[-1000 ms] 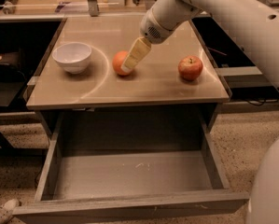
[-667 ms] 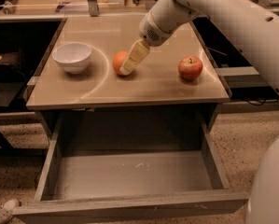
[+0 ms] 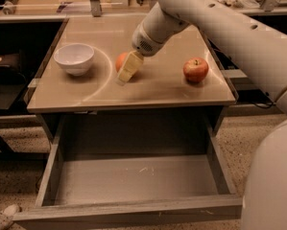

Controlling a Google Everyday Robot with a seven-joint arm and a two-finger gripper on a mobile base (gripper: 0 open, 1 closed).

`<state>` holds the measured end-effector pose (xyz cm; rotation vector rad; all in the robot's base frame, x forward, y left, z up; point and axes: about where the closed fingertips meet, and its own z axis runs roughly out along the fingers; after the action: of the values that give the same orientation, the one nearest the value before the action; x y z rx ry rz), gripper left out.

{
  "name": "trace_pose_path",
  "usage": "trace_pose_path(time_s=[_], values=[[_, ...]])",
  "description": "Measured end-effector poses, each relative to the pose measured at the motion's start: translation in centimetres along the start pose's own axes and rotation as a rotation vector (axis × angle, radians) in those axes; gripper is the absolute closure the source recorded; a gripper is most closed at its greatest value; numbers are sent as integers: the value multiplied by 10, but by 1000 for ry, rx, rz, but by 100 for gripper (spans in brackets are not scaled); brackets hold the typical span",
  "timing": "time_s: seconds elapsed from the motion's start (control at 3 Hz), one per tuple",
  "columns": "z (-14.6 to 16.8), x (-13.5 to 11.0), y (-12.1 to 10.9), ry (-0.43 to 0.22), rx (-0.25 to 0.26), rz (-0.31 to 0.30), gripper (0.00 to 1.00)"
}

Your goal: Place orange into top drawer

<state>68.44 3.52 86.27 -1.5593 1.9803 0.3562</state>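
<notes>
The orange (image 3: 120,60) sits on the tabletop near its middle, partly hidden by my gripper. My gripper (image 3: 127,70) is down at the orange, its cream-coloured tip covering the fruit's right front side and hanging just above the table surface. The top drawer (image 3: 133,178) is pulled wide open below the table's front edge, and its grey scuffed bottom is bare. My white arm comes in from the upper right.
A white bowl (image 3: 74,57) stands on the left of the tabletop (image 3: 152,92). A red-yellow apple (image 3: 196,69) with a stem sits on the right. Dark shelving flanks the table on both sides. The robot's white body fills the lower right corner.
My gripper has shifted slightly down and to the left over the orange. The orange, bowl, apple and drawer have stayed where they were.
</notes>
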Motion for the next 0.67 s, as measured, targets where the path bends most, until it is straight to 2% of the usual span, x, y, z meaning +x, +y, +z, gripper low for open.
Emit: trace_pose_path(time_s=[0.67], values=[[17, 3, -18, 7, -13, -53, 0]])
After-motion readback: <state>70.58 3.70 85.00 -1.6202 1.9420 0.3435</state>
